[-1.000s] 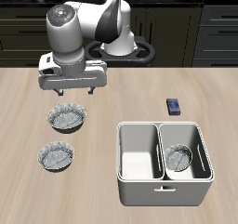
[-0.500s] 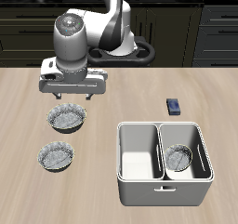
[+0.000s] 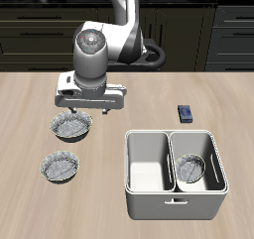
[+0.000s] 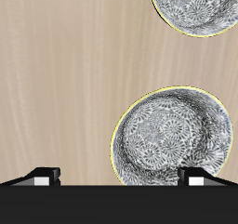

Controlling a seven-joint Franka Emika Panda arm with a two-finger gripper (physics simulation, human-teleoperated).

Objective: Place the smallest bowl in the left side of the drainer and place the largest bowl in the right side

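Note:
The drainer [image 3: 149, 196] stands near the table's front edge. The smallest bowl [image 3: 191, 168] lies in its right side; the other side holds nothing. The largest bowl [image 3: 72, 127] [image 4: 174, 137] rests on the table away from the drainer, with a slightly smaller similar bowl [image 3: 60, 167] [image 4: 197, 6] in front of it. My gripper [image 3: 87, 110] [image 4: 119, 177] hovers just above the largest bowl's back rim, open, with nothing between its fingers. In the wrist view the fingertips [image 4: 42, 177] stand wide apart.
A small dark blue block [image 3: 186, 113] lies on the table behind the drainer. A dark cabinet front runs along the back of the table.
The gripper has come down and shifted a little toward the drainer's side, turning at the wrist. It now hangs closer over the largest bowl. The bowls have not moved.

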